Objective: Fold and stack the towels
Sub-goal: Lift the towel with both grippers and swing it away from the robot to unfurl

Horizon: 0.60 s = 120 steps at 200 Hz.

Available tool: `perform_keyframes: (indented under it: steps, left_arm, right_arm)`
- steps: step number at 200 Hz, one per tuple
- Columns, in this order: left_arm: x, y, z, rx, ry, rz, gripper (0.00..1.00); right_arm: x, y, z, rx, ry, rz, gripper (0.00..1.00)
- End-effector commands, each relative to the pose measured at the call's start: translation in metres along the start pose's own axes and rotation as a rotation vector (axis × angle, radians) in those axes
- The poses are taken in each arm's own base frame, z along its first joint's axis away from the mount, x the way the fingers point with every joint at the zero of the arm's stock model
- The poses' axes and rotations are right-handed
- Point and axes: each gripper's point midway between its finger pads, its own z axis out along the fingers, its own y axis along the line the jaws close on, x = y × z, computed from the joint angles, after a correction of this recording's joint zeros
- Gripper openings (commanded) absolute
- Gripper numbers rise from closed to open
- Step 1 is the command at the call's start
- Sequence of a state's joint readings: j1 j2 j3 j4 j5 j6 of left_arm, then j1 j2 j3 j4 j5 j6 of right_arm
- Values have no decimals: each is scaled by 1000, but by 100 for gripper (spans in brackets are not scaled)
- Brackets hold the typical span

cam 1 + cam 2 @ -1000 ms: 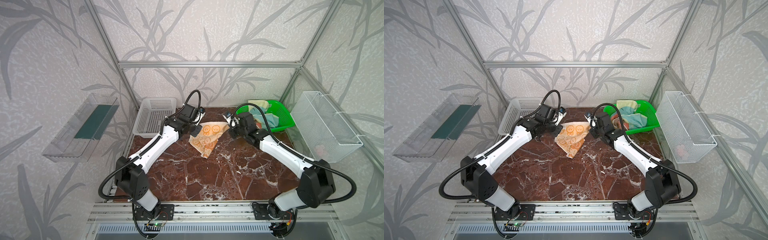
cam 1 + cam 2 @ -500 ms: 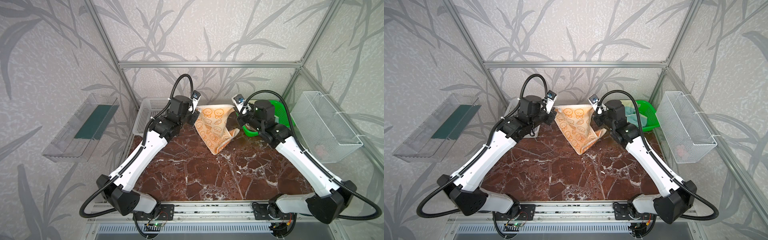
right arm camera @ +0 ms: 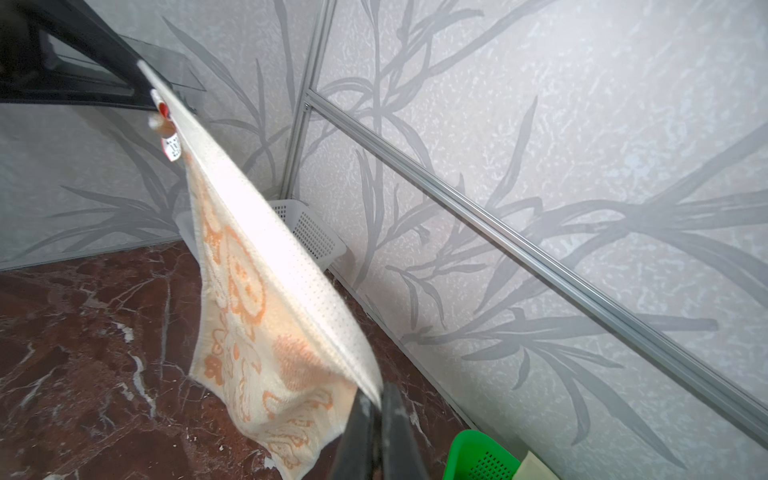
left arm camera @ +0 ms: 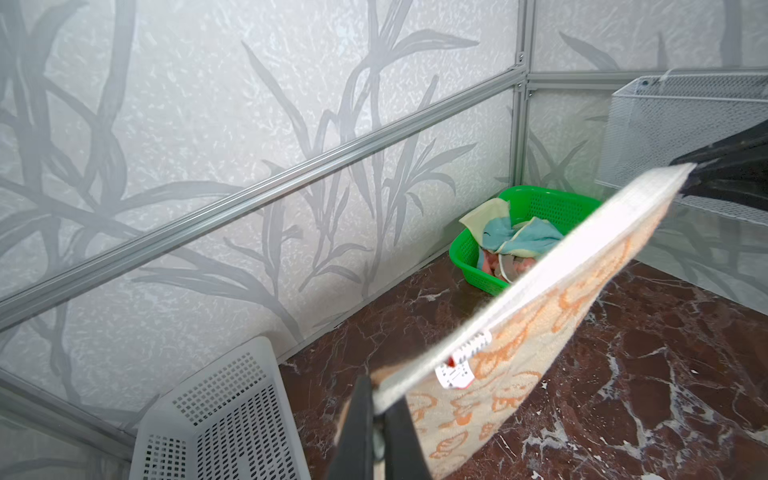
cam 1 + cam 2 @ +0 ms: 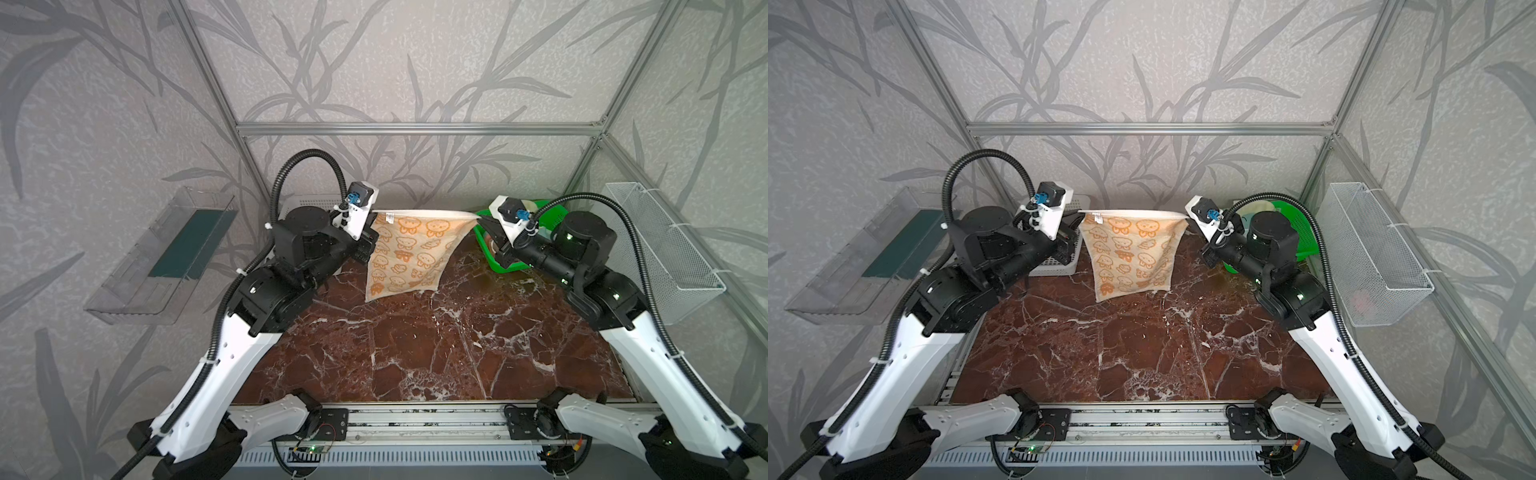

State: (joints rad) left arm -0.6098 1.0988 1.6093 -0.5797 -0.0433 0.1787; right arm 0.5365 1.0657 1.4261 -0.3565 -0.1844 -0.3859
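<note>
A clear shelf [image 5: 162,257] is fixed to the side wall out past the left gripper [image 4: 376,405], with a green strip [image 5: 187,245] lying in it. A white basket [image 4: 224,419] is set just below and behind this gripper; in both top views much of it is covered by the left arm [image 5: 1000,253]. The gripper's jaws are pressed together on one upper corner of the orange towel [image 5: 409,253], beside its label [image 4: 455,372].

The towel is held spread between the two grippers, top hem taut and the rest hanging. Whether its lower edge touches the table [image 5: 415,353] cannot be told. The other upper corner is pinched in the right gripper [image 3: 374,401], whose jaws are closed on it.

A green basket [image 4: 552,208] is placed in the corner behind the right gripper. It holds a yellow towel [image 4: 486,214] with teal on it and, mostly buried beneath, a pink towel [image 4: 492,262]. In both top views this basket is largely blocked by the right arm [image 5: 557,253]. Farther out from that gripper a wire basket [image 5: 665,249] is hung on the side wall; a pink thing [image 5: 1360,299] inside is too blurred to be named.

The table is red-brown marble veined with white. The cell is framed in aluminium bars [image 5: 415,129] and walled with grey leaf-patterned panels [image 5: 415,62].
</note>
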Motion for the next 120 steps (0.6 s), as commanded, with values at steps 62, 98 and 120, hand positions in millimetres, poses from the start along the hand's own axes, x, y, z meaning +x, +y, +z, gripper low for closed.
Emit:
perform_keyframes:
  steps: [62, 98, 120]
  left_arm:
    - [2, 26, -34, -121, -13, -46, 0]
    - [20, 34, 8, -196, 83, -11, 0]
    - [39, 41, 42, -252, 171, 27, 0]
  right_arm:
    - [-17, -24, -25, 114, -7, 38, 0]
    - [11, -51, 6, 245, 109, -21, 0]
    - [31, -59, 31, 259, 171, -41, 0]
